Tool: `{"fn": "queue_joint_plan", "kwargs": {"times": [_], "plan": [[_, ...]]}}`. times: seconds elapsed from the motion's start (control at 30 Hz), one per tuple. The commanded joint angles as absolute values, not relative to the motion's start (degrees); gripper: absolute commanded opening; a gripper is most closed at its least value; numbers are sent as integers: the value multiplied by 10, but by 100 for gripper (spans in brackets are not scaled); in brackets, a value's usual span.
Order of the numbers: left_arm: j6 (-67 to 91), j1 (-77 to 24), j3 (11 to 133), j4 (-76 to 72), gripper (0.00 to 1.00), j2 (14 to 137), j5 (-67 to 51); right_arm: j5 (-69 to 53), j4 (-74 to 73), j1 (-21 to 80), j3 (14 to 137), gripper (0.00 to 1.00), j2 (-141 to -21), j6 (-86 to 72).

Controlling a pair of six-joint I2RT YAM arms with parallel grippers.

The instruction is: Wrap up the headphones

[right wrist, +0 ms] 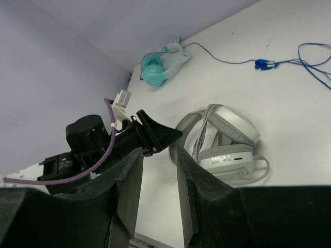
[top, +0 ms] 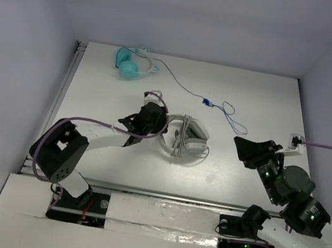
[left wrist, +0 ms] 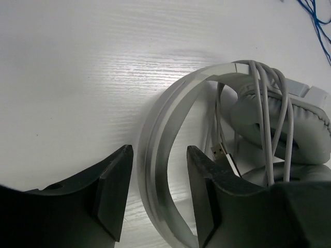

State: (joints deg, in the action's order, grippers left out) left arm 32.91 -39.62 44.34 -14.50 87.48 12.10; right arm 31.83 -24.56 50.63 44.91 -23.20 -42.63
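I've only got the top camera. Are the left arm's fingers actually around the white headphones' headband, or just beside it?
Observer: Around it. In the left wrist view the headband runs between the open left fingers, one each side.
Operator: Is the cable wound?
Observer: Several loops of grey cable cross the headband's top and an ear pad; the plug shows inside the arc.
Operator: Right arm?
Observer: Its wrist view shows the right fingers open, holding nothing.

Left claw partly hides headphones lower cup in left wrist view
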Motion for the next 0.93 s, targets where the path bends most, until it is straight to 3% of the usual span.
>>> {"fn": "queue_joint_plan", "kwargs": {"times": [0.0,0.1,0.2,0.3,0.33,0.37,0.57,0.9], "plan": [[332,-391,450,-165,45,839,141,336,-254,504,455,39,-214,-403],[330,-391,457,-144,55,815,153,332,-261,504,467,40,-215,-392],[325,-391,467,-117,69,761,179,330,-275,504,491,48,-214,-379],[316,-391,483,-78,86,681,192,337,-298,504,522,65,-207,-374],[309,-391,487,-59,88,635,193,341,-308,504,528,96,-200,-367],[308,-391,491,-47,99,611,195,347,-312,504,541,100,-197,-363],[294,-391,548,82,99,489,276,387,-371,504,587,100,-192,-343],[284,-391,531,63,99,414,236,352,-377,504,589,100,-177,-347]]}}
